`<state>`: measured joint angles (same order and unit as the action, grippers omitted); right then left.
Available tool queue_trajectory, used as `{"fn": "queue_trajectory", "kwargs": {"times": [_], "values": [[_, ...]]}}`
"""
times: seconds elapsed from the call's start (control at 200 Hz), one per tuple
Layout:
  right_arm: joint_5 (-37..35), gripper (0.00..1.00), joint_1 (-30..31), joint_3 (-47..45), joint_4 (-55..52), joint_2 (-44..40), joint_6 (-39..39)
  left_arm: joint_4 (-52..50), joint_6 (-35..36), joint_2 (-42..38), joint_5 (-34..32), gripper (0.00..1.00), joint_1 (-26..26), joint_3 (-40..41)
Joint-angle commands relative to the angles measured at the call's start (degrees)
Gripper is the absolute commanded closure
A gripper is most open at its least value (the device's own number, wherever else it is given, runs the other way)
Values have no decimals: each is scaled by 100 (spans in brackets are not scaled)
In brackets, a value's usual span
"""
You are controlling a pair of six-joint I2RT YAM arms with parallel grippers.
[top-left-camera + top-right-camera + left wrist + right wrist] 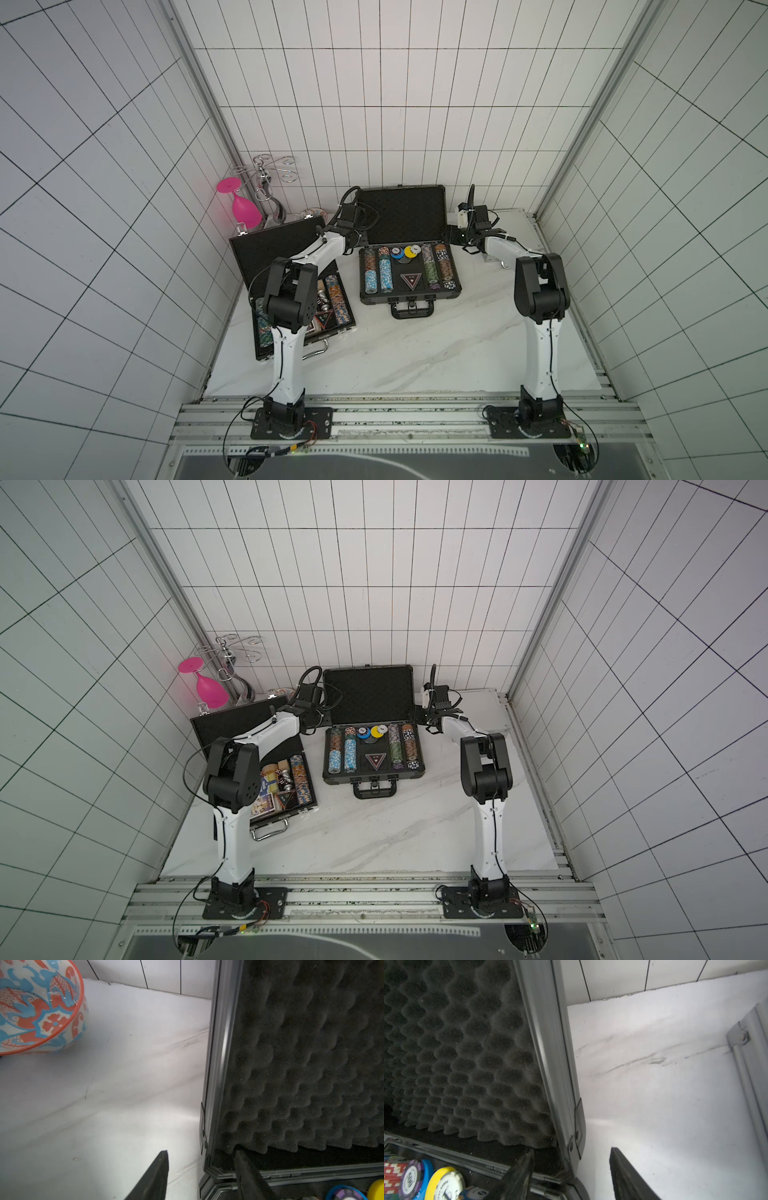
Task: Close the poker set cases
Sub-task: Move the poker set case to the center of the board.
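Both spread, left gripper (200, 1152) and right gripper (572, 1149) astride opposite edges of grey case (382, 300) lid (401, 216).

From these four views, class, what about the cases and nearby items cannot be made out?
- Flat black case: tray partly hidden by the left arm, in both top views.
- Patterned bowl: cut off by the left wrist view's edge.
- Dark grey case: chip values too small, in both top views.
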<state>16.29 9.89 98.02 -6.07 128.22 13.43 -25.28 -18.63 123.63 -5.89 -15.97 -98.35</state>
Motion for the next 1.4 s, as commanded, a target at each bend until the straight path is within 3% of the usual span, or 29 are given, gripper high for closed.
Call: {"fn": "queue_trajectory", "kwargs": {"times": [0.0, 0.125, 0.32, 0.42, 0.58, 0.78, 1.059, 1.394], "values": [[-153, 41, 51, 684, 144, 196, -139, 190, 181, 190, 149, 50, 31, -298], [-65, 47, 61, 965, 128, 396, -186, 165, 202, 333, 181, 54, 32, -384], [186, 72, 74, 964, 173, 427, -294, 181, 283, 449, 461, 73, 41, -396], [98, 79, 83, 745, 219, 273, -383, 152, 414, 454, 680, 84, 40, -410], [-50, 84, 66, 238, 280, -137, -495, 75, 312, 231, 1104, 91, 24, -210], [-66, 91, 58, -395, 449, -660, -613, 521, 302, -341, 1073, 94, -182, 502], [-234, 94, 54, -1253, 728, -1373, -670, 754, 144, -896, 1123, 97, -456, 1072], [-822, 95, -238, -2829, 633, -2611, -500, 755, -65, -1339, 955, 97, -1272, 1537]]}}
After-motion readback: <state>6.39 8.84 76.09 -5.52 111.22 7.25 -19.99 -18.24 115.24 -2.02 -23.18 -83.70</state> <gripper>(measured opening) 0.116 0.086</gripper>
